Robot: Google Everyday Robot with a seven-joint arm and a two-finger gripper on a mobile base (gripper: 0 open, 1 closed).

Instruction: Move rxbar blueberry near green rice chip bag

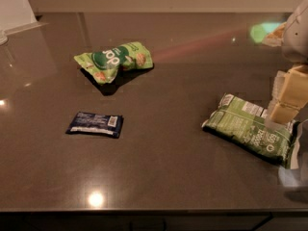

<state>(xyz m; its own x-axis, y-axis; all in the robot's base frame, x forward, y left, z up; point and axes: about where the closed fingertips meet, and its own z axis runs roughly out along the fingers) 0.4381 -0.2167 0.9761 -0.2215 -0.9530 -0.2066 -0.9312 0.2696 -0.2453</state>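
The rxbar blueberry [95, 124] is a small flat navy-blue wrapper with a white label patch, lying flat on the dark table at left of centre. The green rice chip bag [114, 60] is bright light green with a dark green round logo and lies crumpled farther back, above the bar and apart from it. My gripper [287, 96] shows at the right edge as pale tan blocks, held above the olive-green bag and far to the right of the bar.
A larger olive-green flat bag [250, 134] with white nutrition text lies at the right. The dark glossy table [159, 177] ends at a front edge along the bottom. A white wall base runs along the back.
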